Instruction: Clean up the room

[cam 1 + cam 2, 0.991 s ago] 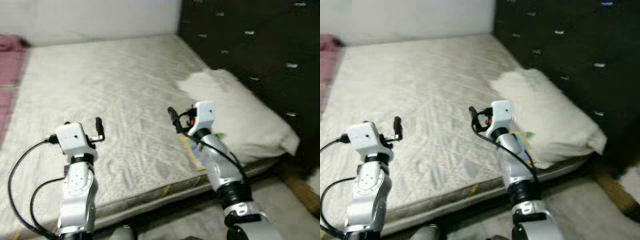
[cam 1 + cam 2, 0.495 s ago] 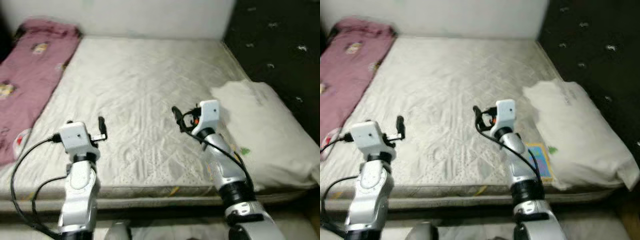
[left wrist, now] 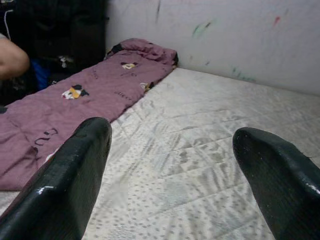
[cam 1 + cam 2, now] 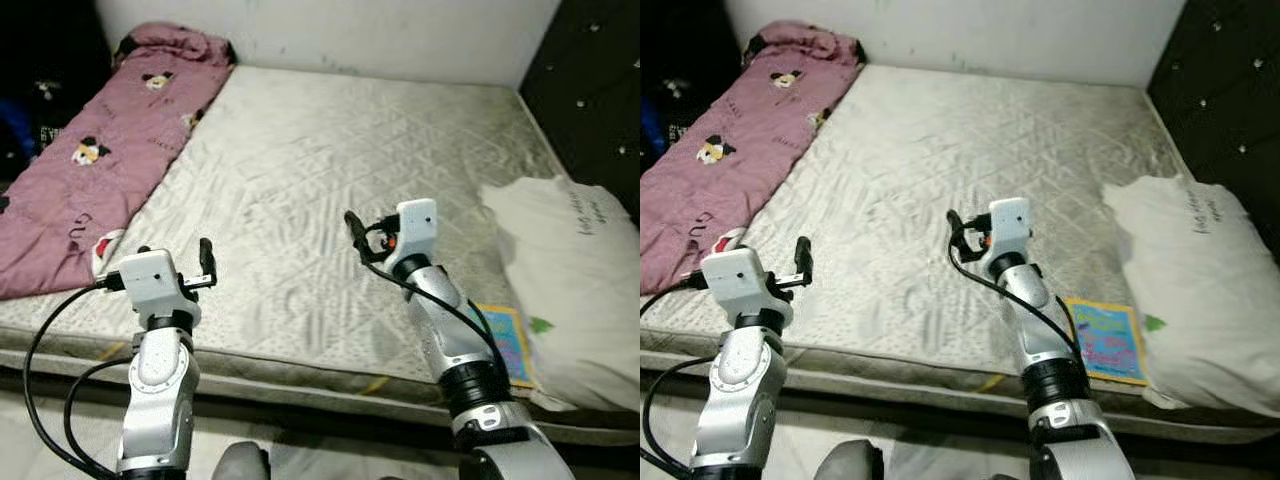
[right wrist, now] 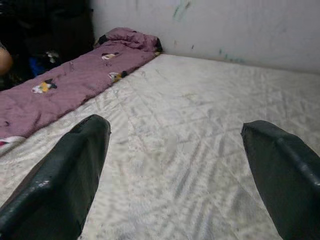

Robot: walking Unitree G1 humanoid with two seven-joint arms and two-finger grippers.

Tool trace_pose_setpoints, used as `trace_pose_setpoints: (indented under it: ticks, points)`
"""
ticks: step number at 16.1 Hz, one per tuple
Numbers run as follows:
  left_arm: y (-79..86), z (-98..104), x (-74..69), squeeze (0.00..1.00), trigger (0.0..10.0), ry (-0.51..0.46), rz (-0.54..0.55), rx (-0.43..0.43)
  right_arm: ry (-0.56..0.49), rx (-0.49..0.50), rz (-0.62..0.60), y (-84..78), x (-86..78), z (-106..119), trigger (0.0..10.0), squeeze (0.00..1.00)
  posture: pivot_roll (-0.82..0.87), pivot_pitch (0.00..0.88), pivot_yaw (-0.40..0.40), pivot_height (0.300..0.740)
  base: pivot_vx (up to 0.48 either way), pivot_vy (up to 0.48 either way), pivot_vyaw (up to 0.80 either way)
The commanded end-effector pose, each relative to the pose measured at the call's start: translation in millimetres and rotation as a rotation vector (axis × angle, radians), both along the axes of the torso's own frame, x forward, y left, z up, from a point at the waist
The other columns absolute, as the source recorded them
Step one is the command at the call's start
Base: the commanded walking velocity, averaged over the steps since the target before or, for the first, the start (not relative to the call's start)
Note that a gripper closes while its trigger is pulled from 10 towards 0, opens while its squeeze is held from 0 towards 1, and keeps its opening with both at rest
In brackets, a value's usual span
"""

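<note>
Bare quilted mattress (image 4: pixel 330 180) takes up most of the head view, w/ a pale scuffed wall (image 4: pixel 350 35) behind it at 12 o'clock and a dark tufted headboard (image 4: pixel 590 90) at abt 2 o'clock. Pink cartoon-print blanket (image 4: pixel 95 170) lies bunched along the mattress edge from 9 to 11 o'clock, its far end rolled up against the wall. White pillow (image 4: pixel 1210 290) w/ some dark writing on it sits at 3 o'clock, near the headboard. Colourful picture book (image 4: pixel 1102 342) lies flat on the mattress at abt 4 o'clock, touching the pillow's near side and close to the bed's front edge. Dark clutter (image 4: pixel 40 90) beyond the blanket at 10 o'clock, too dim to make out. Left gripper (image 3: pixel 175 170) is raised over the front edge of the mattress at abt 7 o'clock; wrist view has its two black fingers (image 3: pixel 70 185) spread wide apart w/ nothing between them, pointing across the bed toward blanket and wall. Right gripper (image 5: pixel 175 175) is held up over the mattress near centre, abt 5 o'clock from the middle of the bed, well apart from book and pillow; its fingers (image 5: pixel 60 180) likewise stand wide apart, empty, aimed along the mattress toward the wall. Both silver arms come up from the bottom of the head view, black cable looping off the left one. Part of a person (image 3: pixel 12 57) shows at the edge of the left wrist view, by the dark clutter.
</note>
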State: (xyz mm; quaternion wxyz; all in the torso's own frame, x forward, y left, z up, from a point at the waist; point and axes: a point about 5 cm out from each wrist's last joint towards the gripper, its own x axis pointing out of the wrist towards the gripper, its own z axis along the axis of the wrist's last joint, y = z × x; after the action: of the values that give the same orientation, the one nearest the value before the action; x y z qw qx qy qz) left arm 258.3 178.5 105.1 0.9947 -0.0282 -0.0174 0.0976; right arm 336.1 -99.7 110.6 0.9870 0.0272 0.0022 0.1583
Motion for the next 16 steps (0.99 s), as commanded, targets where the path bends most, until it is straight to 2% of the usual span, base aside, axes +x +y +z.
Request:
trace_pose_setpoints:
  ticks: [1, 3, 4, 7, 8, 12, 13, 16]
  points:
    - [3.9, 1, -1.9, 0.00, 10.0, 0.004, 0.009, 0.002, -0.041, 0.013, 0.003, 1.1, 0.3, 8, 10.0, 0.00, 0.00, 0.000, -0.040, 0.740, 0.000, 0.480, 0.00]
    - [10.4, 3, -10.6, 0.00, 10.0, 0.001, 0.027, 0.009, -0.070, -0.002, -0.075, -12.6, -0.2, 13, 10.0, 0.00, 0.00, 0.000, -0.039, 0.740, 0.000, 0.480, 0.00]
    - [15.5, 3, -19.9, 0.00, 10.0, 0.006, 0.044, 0.022, -0.062, -0.006, -0.098, -19.9, -3.6, 13, 10.0, 0.00, 0.00, 0.000, -0.039, 0.740, 0.000, 0.480, 0.00]
    - [20.4, -1, -29.8, 0.00, 10.0, 0.024, 0.066, 0.023, -0.048, 0.012, -0.100, -22.9, -6.3, 11, 10.0, 0.00, 0.00, 0.000, -0.039, 0.740, 0.000, 0.480, 0.00]
    - [20.6, -1, -30.2, 0.00, 10.0, 0.026, 0.067, 0.021, -0.048, 0.013, -0.099, -22.8, -6.1, 11, 10.0, 0.00, 0.00, 0.000, -0.039, 0.740, 0.000, 0.480, 0.00]
    - [16.5, -1, -26.6, 0.00, 10.0, 0.017, 0.060, 0.000, -0.032, 0.019, -0.073, -19.1, -4.1, 9, 10.0, 0.00, 0.00, 0.000, -0.041, 0.740, 0.000, 0.480, -0.78]
    - [16.2, 0, -27.1, 0.00, 10.0, 0.015, 0.059, -0.001, -0.028, 0.018, -0.071, -18.7, -4.8, 10, 10.0, 0.00, -0.01, 0.000, -0.040, 0.740, 0.000, 0.480, 0.00]
    - [15.9, 3, -26.8, 0.00, 10.0, 0.007, 0.047, 0.007, -0.013, 0.014, -0.051, -15.8, -6.1, 8, 10.0, 0.00, -0.01, 0.000, -0.040, 0.740, 0.000, 0.000, 0.00]
